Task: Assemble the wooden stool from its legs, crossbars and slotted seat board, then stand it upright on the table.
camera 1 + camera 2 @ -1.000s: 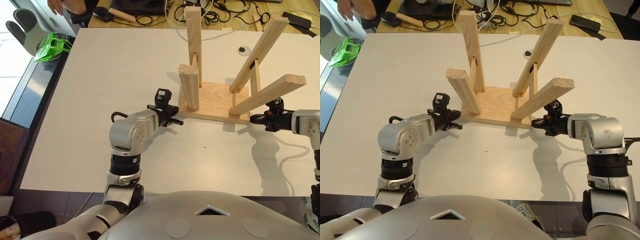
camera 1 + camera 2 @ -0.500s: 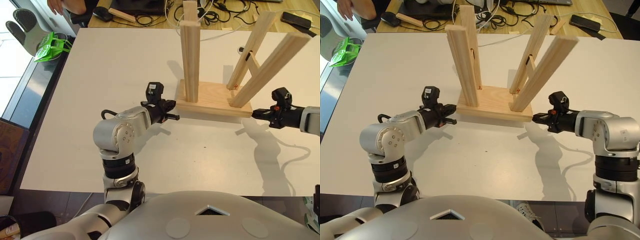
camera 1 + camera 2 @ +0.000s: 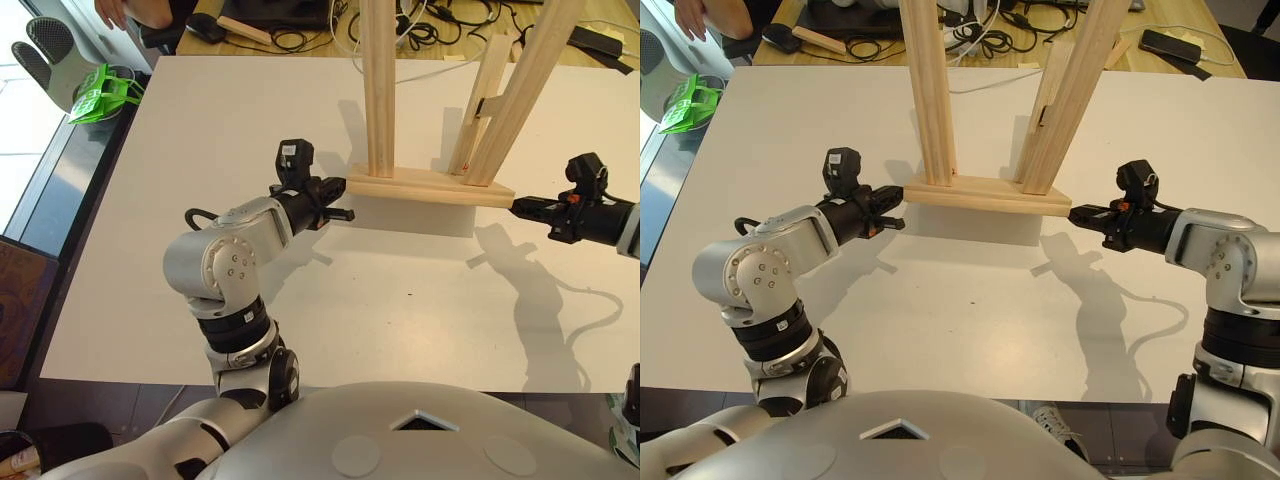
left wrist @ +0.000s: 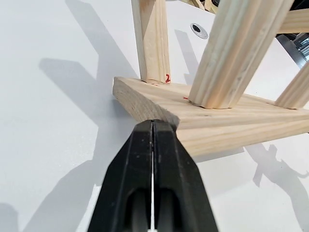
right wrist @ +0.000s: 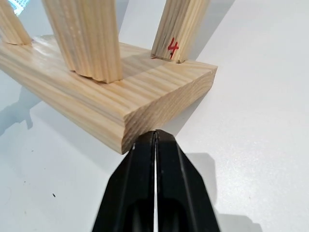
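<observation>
The stool (image 3: 430, 150) is looking assembled, with legs (image 3: 377, 90) pointing up from the seat (image 3: 430, 187), which is seemingly hanging just above the bench (image 3: 200, 120). The left hand (image 3: 345, 213), shut and empty, is pressing its 9 o'clock edge, and the right hand (image 3: 520, 205) is likewise pressing at 3 o'clock. Turning it upright is remaining — leg tops are cut off, crossbars mostly hidden

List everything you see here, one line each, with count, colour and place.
seat board: one, pale wood, raised above the table between the two gripper tips
legs: four, pale wood, rising from the board
table: one, white, beneath
round disc: one, black and white, on the table beyond the stool
bag: one, green, off the table's far left corner
cables: several, mostly black, on the desk behind
left gripper: one, black, shut, tip at the board's left edge
right gripper: one, black, shut, tip at the board's right edge
</observation>
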Controlling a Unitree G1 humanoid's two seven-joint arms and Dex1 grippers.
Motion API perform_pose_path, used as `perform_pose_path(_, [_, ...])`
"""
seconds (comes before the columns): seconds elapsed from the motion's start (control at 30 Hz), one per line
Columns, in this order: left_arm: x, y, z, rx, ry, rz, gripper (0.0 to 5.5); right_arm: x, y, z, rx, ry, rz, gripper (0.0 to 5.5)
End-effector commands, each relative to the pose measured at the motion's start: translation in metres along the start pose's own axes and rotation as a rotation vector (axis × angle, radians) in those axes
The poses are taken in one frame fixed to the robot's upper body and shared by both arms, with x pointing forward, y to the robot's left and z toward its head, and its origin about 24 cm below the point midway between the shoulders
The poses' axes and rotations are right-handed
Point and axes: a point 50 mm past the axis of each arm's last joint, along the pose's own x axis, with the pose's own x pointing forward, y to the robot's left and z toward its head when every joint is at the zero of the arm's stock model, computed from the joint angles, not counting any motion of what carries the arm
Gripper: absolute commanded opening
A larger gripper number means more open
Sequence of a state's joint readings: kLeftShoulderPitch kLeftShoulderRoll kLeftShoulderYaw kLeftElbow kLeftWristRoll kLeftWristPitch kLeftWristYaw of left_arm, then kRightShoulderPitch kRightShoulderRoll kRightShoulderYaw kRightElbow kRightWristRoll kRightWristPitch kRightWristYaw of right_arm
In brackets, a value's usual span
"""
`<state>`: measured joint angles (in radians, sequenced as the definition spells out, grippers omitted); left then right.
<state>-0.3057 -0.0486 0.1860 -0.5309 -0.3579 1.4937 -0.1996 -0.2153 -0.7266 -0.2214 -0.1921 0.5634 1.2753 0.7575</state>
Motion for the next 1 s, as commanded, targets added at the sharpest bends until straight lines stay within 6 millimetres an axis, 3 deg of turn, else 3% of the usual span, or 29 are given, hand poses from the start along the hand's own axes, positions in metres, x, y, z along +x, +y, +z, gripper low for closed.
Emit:
perform_pose_path(0.03, [0.006,-0.045,0.006,0.017,-0.008,-0.286,0.03,0.013,0.038,0.015,-0.046,-0.084,0.316,0.00])
perform_pose_path(1.0, [0.000,-0.057,0.018,0.027,-0.044,-0.353,0.03,0.004,0.047,0.014,-0.021,-0.120,0.400,0.00])
